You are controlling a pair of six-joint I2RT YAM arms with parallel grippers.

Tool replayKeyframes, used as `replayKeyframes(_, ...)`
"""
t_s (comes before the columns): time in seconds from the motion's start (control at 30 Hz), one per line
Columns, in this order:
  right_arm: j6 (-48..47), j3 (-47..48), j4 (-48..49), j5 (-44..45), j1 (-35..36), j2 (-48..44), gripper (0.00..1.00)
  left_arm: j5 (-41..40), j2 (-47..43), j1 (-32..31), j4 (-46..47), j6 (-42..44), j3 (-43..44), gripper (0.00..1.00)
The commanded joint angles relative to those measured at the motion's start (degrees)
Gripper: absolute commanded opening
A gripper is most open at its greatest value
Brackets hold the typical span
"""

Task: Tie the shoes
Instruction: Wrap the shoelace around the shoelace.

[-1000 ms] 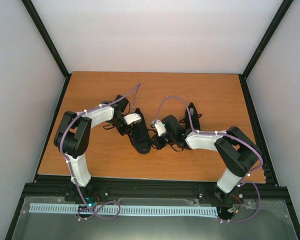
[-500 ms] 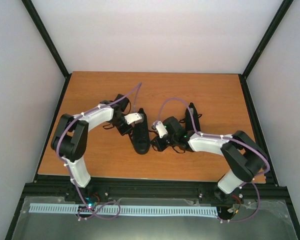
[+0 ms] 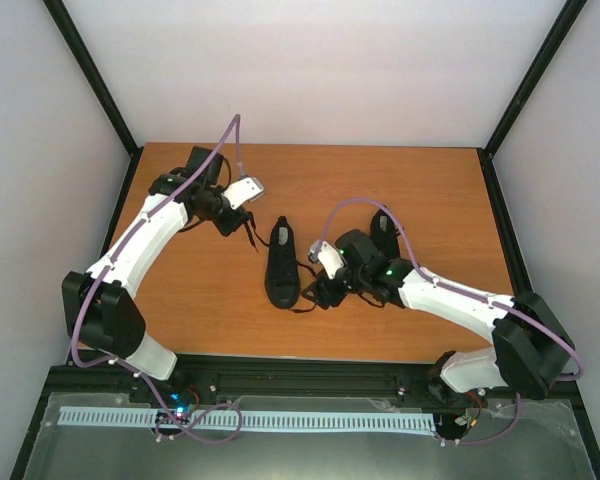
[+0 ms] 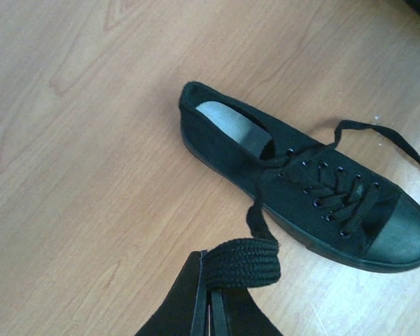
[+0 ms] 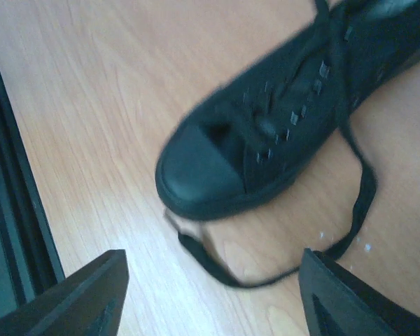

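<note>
while left tool [image 4: 210,283] pinches lace [image 4: 242,264], right tool [image 5: 210,283] gapes by shoe [image 5: 266,126]; wooden table [image 3: 200,290], white walls [image 3: 310,70] around.

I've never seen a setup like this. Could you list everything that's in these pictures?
Black canvas low-top sneakers: two, all black; one mid-table with its toe toward the near edge, the other to its right, mostly hidden behind the right arm.
Thin black laces: on the middle sneaker, untied; one end pinched in the left gripper, another lying loose on the table by the toe.
Orange-brown wooden table: one, under everything.
White walls: on three sides.
Black frame posts: at the corners.
Purple cables: one along each arm.
White-and-black robot arms: two, bolted at the near edge.
Left gripper: shut on the lace, over the table, left of centre.
Right gripper: open, above the middle sneaker's toe.
</note>
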Motion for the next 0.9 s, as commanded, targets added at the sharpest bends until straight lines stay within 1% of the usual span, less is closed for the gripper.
replayKeyframes(0.0,-5.62,5.10,9.49,2.28,0.61,-2.22,0.73,2.67,-0.75,-0.31,-3.10,-0.73,1.63,0.01)
replayKeyframes(0.03,-6.34,6.44,12.51,2.69,0.64,-0.70,0.73,3.12,-1.08,-0.32,-3.24,-0.65,1.76,0.01)
replayKeyframes(0.13,-7.25,11.78,18.69,2.73,0.64,7.65,0.72,3.31,-2.11,-0.38,-3.63,-0.55,2.12,0.01)
replayKeyframes(0.2,-7.23,14.27,23.20,2.25,0.57,12.85,0.70,2.88,-2.95,-0.38,-3.30,-0.57,1.71,0.01)
replayKeyframes(0.27,-7.56,16.54,26.01,0.00,0.56,17.50,0.66,2.57,-3.68,-0.36,-2.73,-0.82,1.25,0.01)
replayKeyframes(0.33,-7.48,18.93,27.51,-1.29,0.56,21.47,0.59,2.56,-4.26,-0.40,-2.36,-0.81,0.69,0.01)
replayKeyframes(0.37,-7.52,20.02,27.88,-1.59,0.56,23.60,0.58,2.45,-4.45,-0.41,-2.27,-0.85,0.54,0.01)
replayKeyframes(0.5,-7.64,23.13,28.07,-3.56,0.56,27.85,0.58,1.57,-5.24,-0.40,-1.63,-0.96,-0.06,0.01)
replayKeyframes(0.57,-6.72,23.96,28.59,-2.67,0.48,29.27,0.55,1.51,-5.69,-0.39,-1.48,-1.02,-0.20,0.01)
replayKeyframes(0.63,-5.86,24.94,28.60,-2.17,0.18,30.60,0.47,1.65,-6.32,-0.38,-1.46,-0.87,-0.47,0.01)
replayKeyframes(0.73,-4.45,24.94,29.52,-1.19,-0.34,31.36,0.29,1.27,-6.72,-0.35,-1.59,-0.61,-0.78,0.01)
replayKeyframes(0.8,-3.68,24.30,30.22,-0.73,-0.57,31.27,0.22,0.48,-6.90,-0.32,-1.57,-0.30,-1.15,0.01)
replayKeyframes(0.87,-3.50,24.07,30.21,-0.78,-0.74,31.32,0.19,-0.46,-6.99,-0.34,-1.42,-0.06,-1.74,0.01)
